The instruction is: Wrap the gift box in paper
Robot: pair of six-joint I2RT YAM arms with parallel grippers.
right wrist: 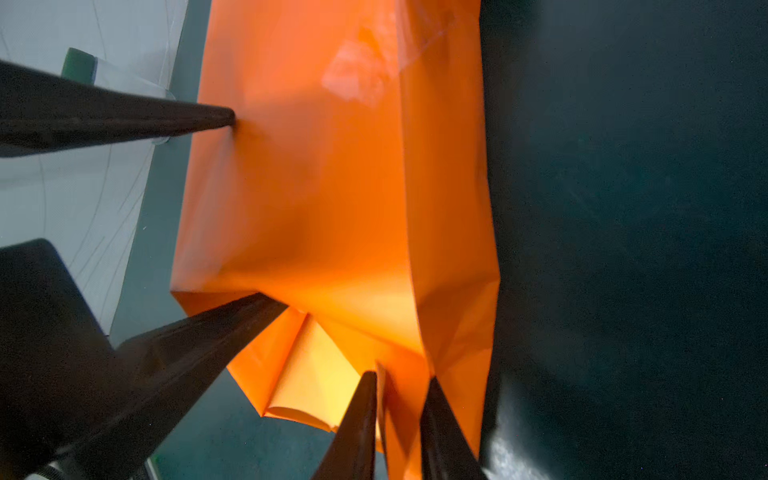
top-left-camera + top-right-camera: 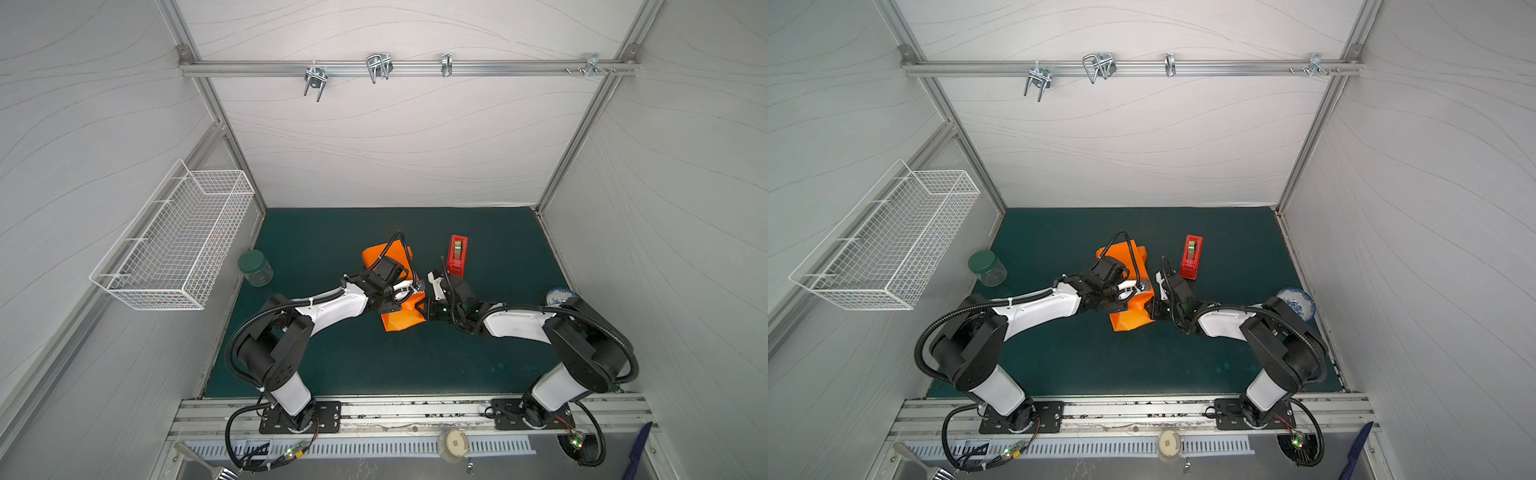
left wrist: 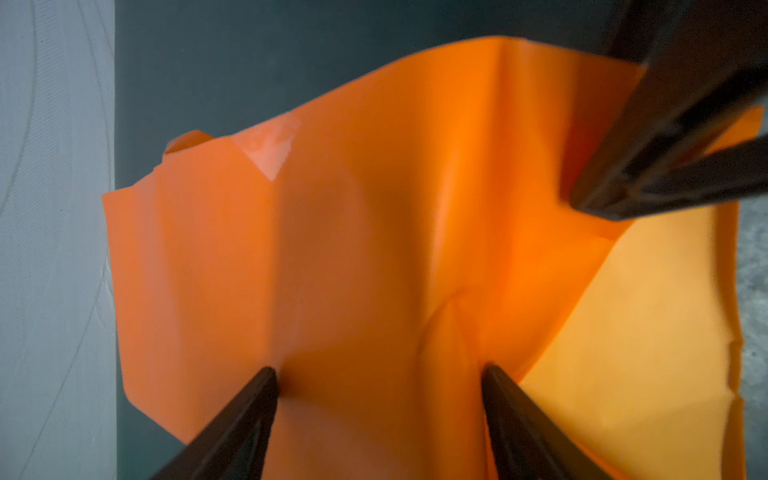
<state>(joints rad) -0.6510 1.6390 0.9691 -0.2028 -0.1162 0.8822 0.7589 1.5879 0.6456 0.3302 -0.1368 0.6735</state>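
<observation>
The orange paper (image 2: 400,322) (image 2: 1128,321) lies folded into a bundle mid-mat; the gift box is hidden under it. My left gripper (image 3: 379,369) is open above the bundle, its two fingertips (image 3: 269,374) set wide apart and denting the paper's (image 3: 374,249) upper face. They also show in the right wrist view as left gripper (image 1: 255,210). My right gripper (image 1: 401,378) is shut on a loose paper (image 1: 332,199) flap at the bundle's near end. In both top views the two grippers meet over the paper: left gripper (image 2: 405,293) (image 2: 1136,291), right gripper (image 2: 423,309) (image 2: 1152,309).
A red tape dispenser (image 2: 457,255) (image 2: 1191,255) stands just right of the paper. A green-lidded jar (image 2: 254,268) (image 2: 987,268) sits at the mat's left edge, a blue-and-white bowl (image 2: 561,297) (image 2: 1296,302) behind the right arm. A wire basket (image 2: 174,237) hangs on the left wall.
</observation>
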